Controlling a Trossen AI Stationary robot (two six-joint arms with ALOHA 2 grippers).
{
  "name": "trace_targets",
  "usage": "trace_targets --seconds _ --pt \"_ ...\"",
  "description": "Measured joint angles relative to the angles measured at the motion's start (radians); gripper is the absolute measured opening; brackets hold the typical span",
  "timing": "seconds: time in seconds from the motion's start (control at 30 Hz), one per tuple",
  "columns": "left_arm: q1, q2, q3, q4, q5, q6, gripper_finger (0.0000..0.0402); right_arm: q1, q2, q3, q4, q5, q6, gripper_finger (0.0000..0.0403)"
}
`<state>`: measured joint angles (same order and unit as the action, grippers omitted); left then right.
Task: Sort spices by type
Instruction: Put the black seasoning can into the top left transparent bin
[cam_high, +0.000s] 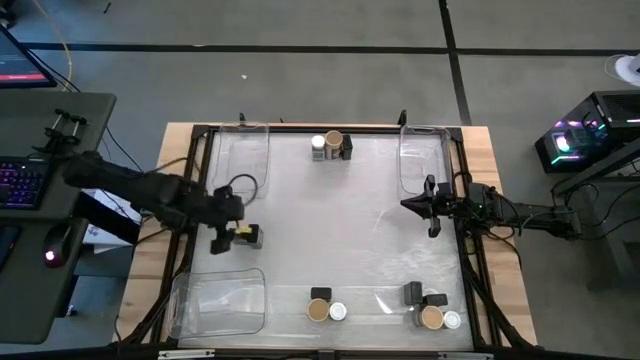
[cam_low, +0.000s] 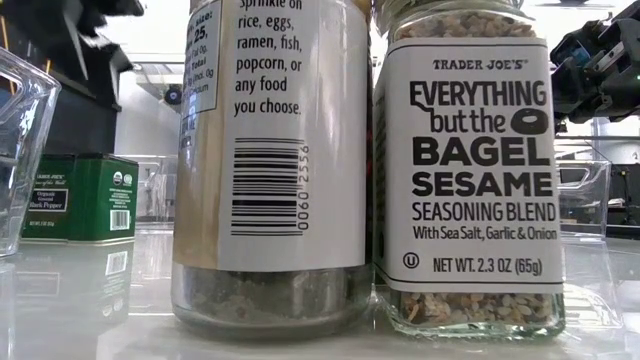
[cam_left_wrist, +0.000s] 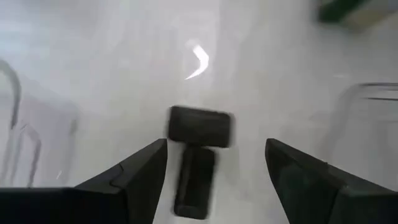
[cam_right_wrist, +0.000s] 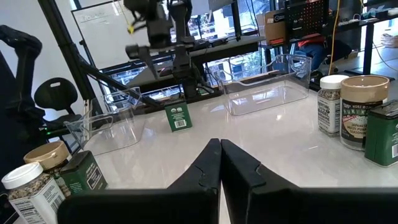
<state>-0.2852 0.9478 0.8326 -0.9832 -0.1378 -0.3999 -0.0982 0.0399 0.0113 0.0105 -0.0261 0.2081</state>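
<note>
We see the left gripper (cam_high: 222, 240) near the left edge of the counter (cam_high: 330, 230), with its jaws spread wide. Two green spice tins stand just beside it, toward the counter's middle, apart from the jaws; in the left wrist view the dark tops of these tins lie ahead, between the two fingers. The left arm is clearly the nearer one to them.

The right gripper (cam_high: 418, 205) waits near the right edge with its jaws pressed together, holding nothing.

We count twelve spice containers: two tins together at the left, a group of three at the far edge (cam_high: 331, 145), three at the near edge (cam_high: 325, 305), and four toward the near right corner (cam_high: 430, 308). Three clear bins (cam_high: 242, 160) stand at the corners; none shows any spice inside.
</note>
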Motion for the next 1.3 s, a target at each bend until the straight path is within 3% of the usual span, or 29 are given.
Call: trace_targets --seconds 0.1,0.3,0.7,0.97,1.07,1.27,1.3 --pt "-0.003 0.080 0.000 -0.048 0.001 -0.052 0.0261 0.000 0.000 0.000 0.000 0.000 0.000 0.0000" --pt "-0.005 0.218 -0.001 -0.117 0.113 -0.039 0.0261 0.000 0.000 0.000 0.000 0.000 0.000 0.0000" --pt "-0.005 0.336 -0.001 -0.111 0.076 0.119 0.0261 0.000 0.000 0.000 0.000 0.000 0.000 0.0000" --pt "-0.005 0.429 -0.001 -0.104 0.062 0.103 0.0248 0.000 0.000 0.000 0.000 0.000 0.000 0.0000" --pt "-0.005 0.457 -0.001 -0.103 0.062 0.101 0.0221 0.000 0.000 0.000 0.000 0.000 0.000 0.0000" --pt "-0.004 0.424 0.003 -0.152 0.090 0.096 0.0101 0.000 0.000 0.000 0.000 0.000 0.000 0.0000" --pt "-0.004 0.407 0.011 -0.178 0.103 0.091 0.0098 0.000 0.000 0.000 0.000 0.000 0.000 0.0000"
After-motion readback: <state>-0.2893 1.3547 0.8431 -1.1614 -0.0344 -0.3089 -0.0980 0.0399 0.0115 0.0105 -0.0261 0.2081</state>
